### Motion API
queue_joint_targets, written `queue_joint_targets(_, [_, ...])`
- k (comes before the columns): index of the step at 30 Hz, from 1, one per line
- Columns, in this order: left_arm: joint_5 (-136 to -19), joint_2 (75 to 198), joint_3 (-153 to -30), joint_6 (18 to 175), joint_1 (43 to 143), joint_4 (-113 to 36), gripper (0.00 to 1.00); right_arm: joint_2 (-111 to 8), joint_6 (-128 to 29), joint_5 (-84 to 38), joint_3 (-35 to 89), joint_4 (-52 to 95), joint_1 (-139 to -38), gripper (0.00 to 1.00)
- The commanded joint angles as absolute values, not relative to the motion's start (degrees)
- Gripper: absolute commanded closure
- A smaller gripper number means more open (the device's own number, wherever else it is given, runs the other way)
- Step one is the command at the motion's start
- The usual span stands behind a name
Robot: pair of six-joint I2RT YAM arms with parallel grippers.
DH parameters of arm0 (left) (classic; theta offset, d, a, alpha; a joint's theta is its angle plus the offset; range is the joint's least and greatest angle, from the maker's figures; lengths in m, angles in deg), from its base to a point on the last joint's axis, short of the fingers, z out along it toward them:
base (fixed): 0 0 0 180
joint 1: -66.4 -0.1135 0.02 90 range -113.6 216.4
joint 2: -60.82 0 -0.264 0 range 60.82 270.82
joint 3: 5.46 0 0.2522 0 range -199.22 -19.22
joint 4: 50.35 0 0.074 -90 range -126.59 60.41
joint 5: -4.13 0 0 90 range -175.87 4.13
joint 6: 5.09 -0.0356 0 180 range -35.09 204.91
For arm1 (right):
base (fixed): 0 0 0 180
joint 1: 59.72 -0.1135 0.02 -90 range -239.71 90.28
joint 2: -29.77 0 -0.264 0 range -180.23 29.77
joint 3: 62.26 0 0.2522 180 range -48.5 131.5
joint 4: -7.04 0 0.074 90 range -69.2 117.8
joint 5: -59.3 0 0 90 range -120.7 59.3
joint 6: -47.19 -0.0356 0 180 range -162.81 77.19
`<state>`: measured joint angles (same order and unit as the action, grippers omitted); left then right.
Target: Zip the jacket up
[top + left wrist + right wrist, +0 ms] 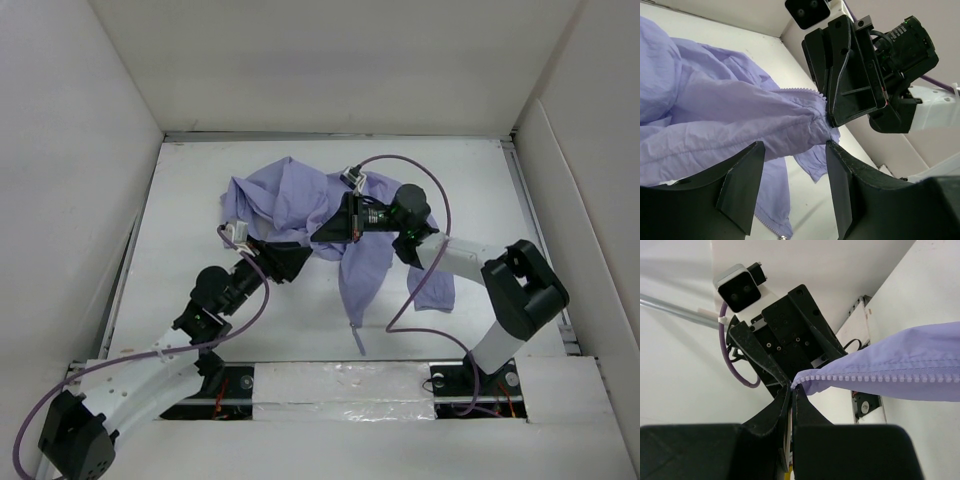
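Right gripper (791,390) clamped on jacket (900,365) zipper edge, squarely ahead of left gripper (795,147) with its jaws spread; purple cable (420,331) loops beside the cloth.

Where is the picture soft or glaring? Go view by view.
Top external: even light, no glare on the jacket. Left wrist: left pincer dark, slightly soft. Right wrist: zipper teeth crisp, right pincer near-black and blurred at the bottom.

The left gripper (795,150) is reaching in from the bottom, its two dark fingers (740,185) standing apart. Beyond them, the rumpled lavender jacket (730,110) is spreading in from the left over the white table (807,212). The right gripper (830,114) is pinching its bunched edge beside a row of zipper teeth (797,90).
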<state>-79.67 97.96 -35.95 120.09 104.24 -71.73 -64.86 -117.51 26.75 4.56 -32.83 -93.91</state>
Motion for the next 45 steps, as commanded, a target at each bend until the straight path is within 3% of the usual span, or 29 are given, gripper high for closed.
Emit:
queue_joint_targets(1, [-77.3, 98.9, -35.7, 120.6, 104.2, -79.2, 0.51, -66.1, -120.6, 28.0, 3.6, -40.8, -94.0, 1.00])
queue_joint_targets(32, [-75.4, 101.5, -34.6, 123.4, 104.2, -87.5, 0.62, -69.3, -126.4, 27.8, 1.0, -51.4, -92.9, 1.00])
queue_joint_targets(39, [-74.3, 102.5, -34.7, 123.8, 104.2, -89.1, 0.77, -70.5, -127.4, 27.8, 0.9, -52.9, -92.9, 1.00])
queue_joint_targets(45, [-73.7, 102.4, -34.5, 124.2, 104.2, -89.7, 0.84, -71.5, -127.6, 27.7, 0.7, -53.6, -92.9, 1.00])
